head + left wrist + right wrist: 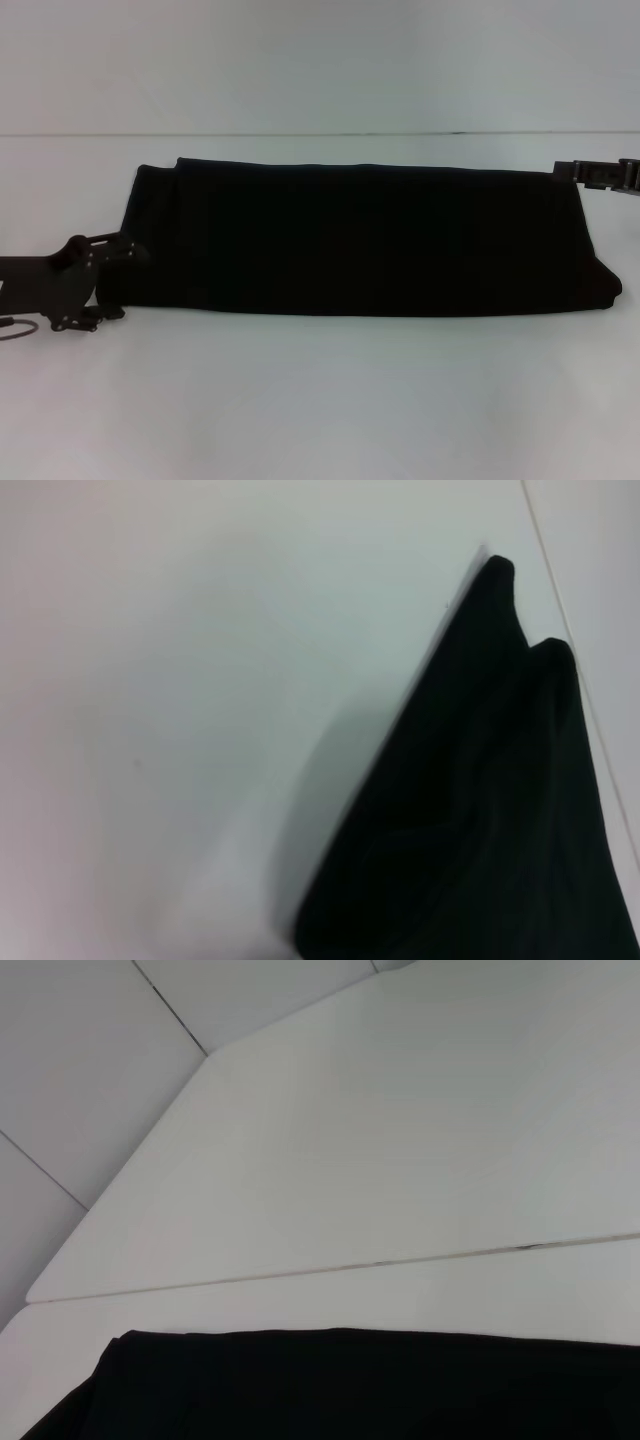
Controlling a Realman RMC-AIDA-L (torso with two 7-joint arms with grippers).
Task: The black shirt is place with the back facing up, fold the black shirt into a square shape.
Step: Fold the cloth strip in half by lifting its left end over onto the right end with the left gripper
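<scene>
The black shirt (360,240) lies on the white table (320,400), folded into a long flat band that runs from left to right. My left gripper (110,280) is at the band's left end, by its near corner, low over the table. My right gripper (592,172) is at the band's far right corner. The left wrist view shows a pointed end of the shirt (480,820) with two layered edges. In the right wrist view a straight edge of the shirt (380,1385) crosses the picture. Neither wrist view shows its own gripper.
Bare white tabletop surrounds the shirt on the near side and the far side. A thin seam (300,134) runs across the table behind the shirt, and it also shows as the seam (400,1258) in the right wrist view. A cable loop (18,328) hangs by the left arm.
</scene>
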